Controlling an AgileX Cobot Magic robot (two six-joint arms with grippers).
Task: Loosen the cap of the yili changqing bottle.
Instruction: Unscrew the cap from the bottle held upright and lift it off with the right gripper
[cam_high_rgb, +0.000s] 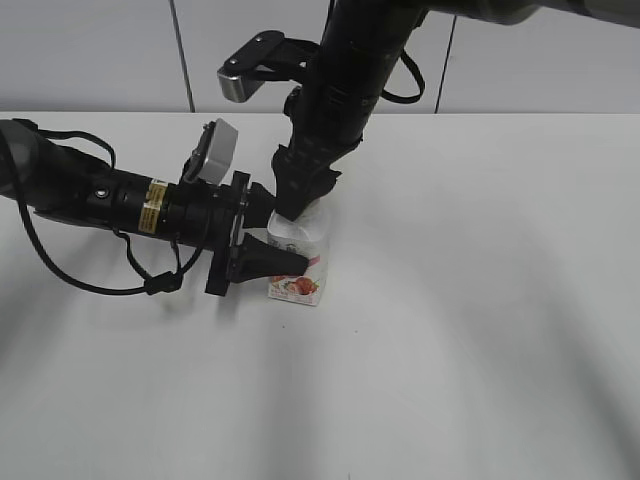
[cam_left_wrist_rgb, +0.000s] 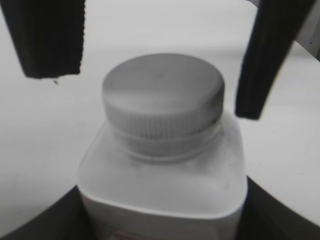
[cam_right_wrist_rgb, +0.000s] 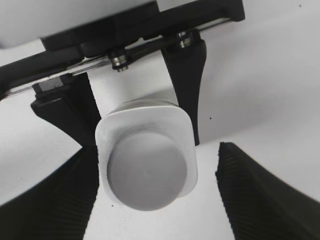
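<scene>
The yili changqing bottle stands upright on the white table. It is white and squarish with a pink-red label. My left gripper reaches in from the left and is shut on the bottle's body, one jaw on each side. The white ribbed cap sits on the neck. My right gripper hangs from above, open, its two ribbed fingers on either side of the cap and apart from it. In the exterior view the cap is hidden by the right gripper.
The left arm lies low across the left of the table with its cables. The right arm comes down from the top centre. A grey panelled wall stands behind.
</scene>
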